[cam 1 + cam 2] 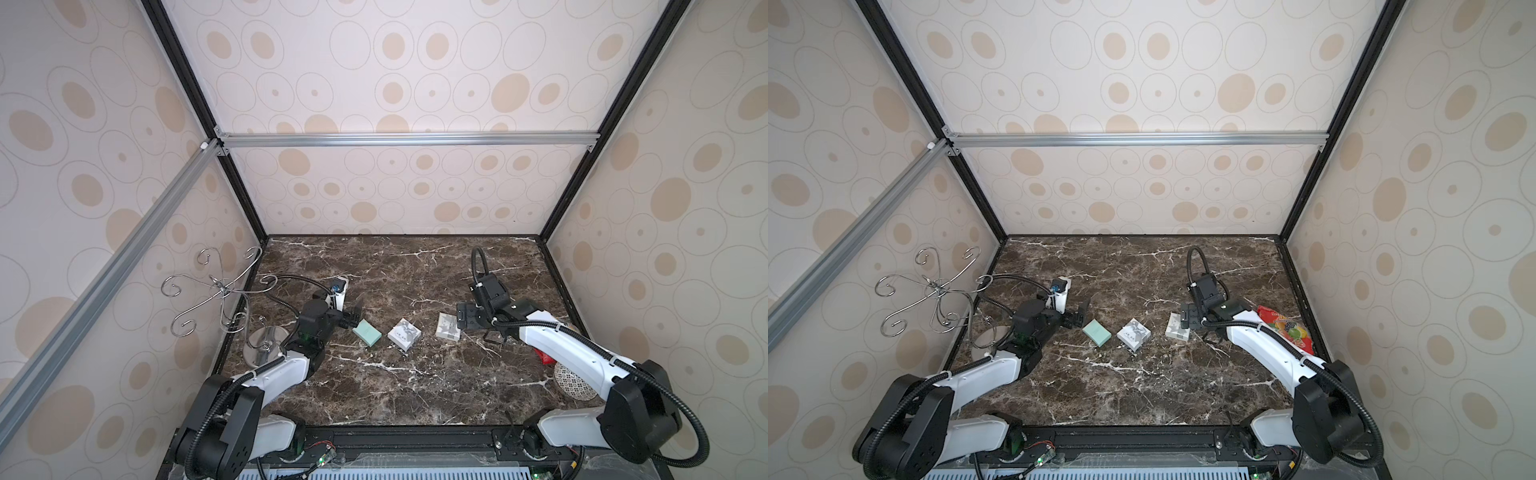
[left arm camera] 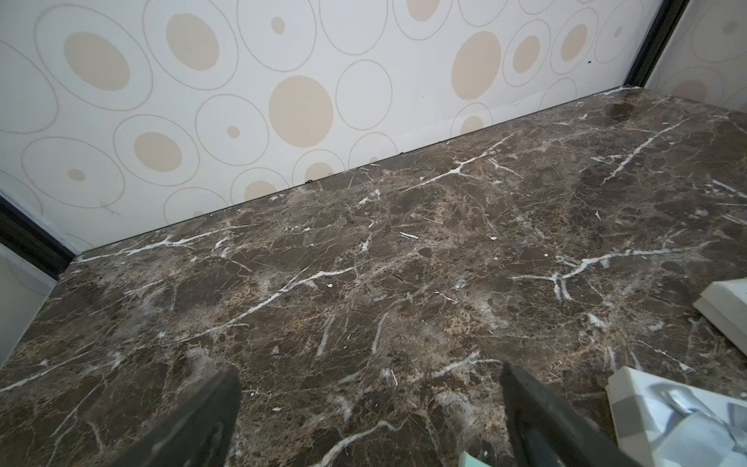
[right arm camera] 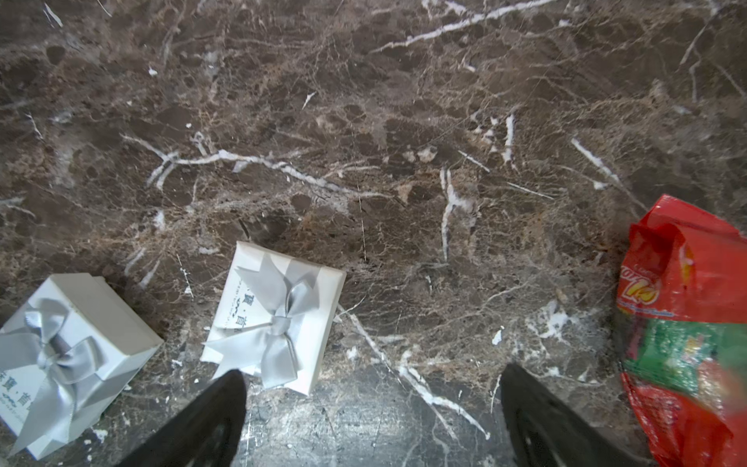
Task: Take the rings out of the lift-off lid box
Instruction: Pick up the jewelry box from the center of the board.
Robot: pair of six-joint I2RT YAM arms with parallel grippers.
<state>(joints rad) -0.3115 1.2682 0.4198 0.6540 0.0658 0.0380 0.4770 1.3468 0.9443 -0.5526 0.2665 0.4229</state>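
Rings unseen, presumably inside the closed white bow box (image 3: pixel 109 323), central on the table (image 1: pixel 415 395). Left gripper (image 2: pixel 370 424) and right gripper (image 3: pixel 372 420) both spread, empty. Lid (image 3: pixel 89 295) looks like light stiff card; pinch opposite sides. Rings likely tiny, slippery.

The light is soft and even, and I cannot tell its source. In both top views the pale walls (image 1: pixel 395 83) glow bright, almost washed out, while the marble tabletop (image 1: pixel 395 374) stays dark, with only faint, short shadows under my arms. Those views stretch toward their corners, as a wide lens does. In my left wrist view a dull sheen sits on the stone near the far corner. My left gripper (image 2: pixel 370 370) and right gripper (image 3: pixel 374 372) show as dark, blurred wedges, too close for focus. In my right wrist view the marble veins are crisp mid-frame, grey glare lies on the stone nearest me, and the red snack bag (image 3: pixel 687 323) smears at the picture's edge.
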